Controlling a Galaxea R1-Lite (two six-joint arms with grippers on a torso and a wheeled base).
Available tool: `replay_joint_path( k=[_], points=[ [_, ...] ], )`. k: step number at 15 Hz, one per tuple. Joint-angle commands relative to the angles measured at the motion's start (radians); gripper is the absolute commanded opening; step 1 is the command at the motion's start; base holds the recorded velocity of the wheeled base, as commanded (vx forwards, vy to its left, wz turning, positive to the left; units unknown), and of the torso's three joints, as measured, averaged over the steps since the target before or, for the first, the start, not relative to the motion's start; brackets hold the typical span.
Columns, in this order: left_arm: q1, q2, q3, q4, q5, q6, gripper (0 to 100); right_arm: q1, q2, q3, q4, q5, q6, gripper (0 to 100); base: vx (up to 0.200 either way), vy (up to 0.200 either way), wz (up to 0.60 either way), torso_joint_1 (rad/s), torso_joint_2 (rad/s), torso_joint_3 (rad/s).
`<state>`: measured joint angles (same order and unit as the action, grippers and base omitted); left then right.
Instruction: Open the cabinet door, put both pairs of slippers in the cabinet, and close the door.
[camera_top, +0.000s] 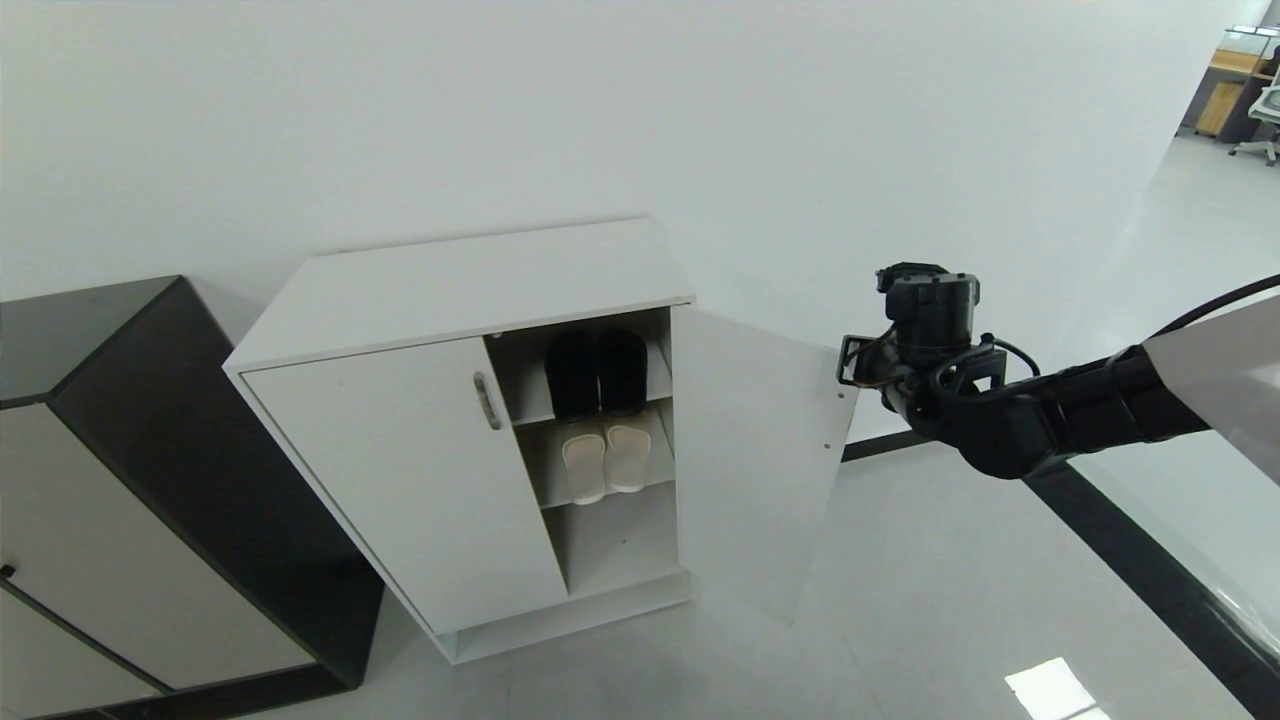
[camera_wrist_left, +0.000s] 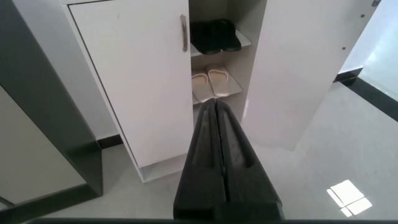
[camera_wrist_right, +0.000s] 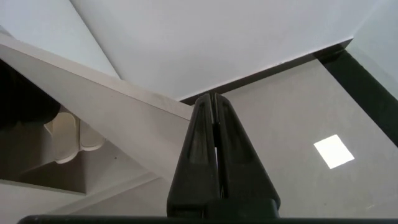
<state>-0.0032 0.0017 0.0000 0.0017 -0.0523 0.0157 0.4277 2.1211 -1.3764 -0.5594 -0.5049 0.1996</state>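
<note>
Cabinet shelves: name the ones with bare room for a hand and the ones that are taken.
Free: the bottom compartment, between the shut left door and the open right door, under the middle shelf. Crowded: the top shelf holds the black slippers, the middle shelf the white slippers. The right claw is by the open door's edge.

Black cabinet (camera_top: 200, 480) (glossy) against white wall (camera_top: 700, 120)
</note>
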Motion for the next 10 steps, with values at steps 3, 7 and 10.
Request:
replay_joint_path(
  k=[3, 7, 10],
  points=[
    [0.000, 0.000, 0.000, 0.000, 0.000, 0.000, 0, 0.002, 0.011, 0.002, 0.001, 0.000, 0.000, 0, 0.000, 0.000, 0.00, 0.000, 0.00, 0.000],
    [0.000, 0.000, 0.000, 0.000, 0.000, 0.000, 0, 0.010, 0.011, 0.010, 0.003, 0.000, 0.000, 0, 0.000, 0.000, 0.00, 0.000, 0.00, 0.000],
    [0.000, 0.000, 0.000, 0.000, 0.000, 0.000, 0, 0.022, 0.005, 0.025, 0.009, -0.001, -0.002, 0, 0.000, 0.000, 0.00, 0.000, 0.00, 0.000]
  ],
)
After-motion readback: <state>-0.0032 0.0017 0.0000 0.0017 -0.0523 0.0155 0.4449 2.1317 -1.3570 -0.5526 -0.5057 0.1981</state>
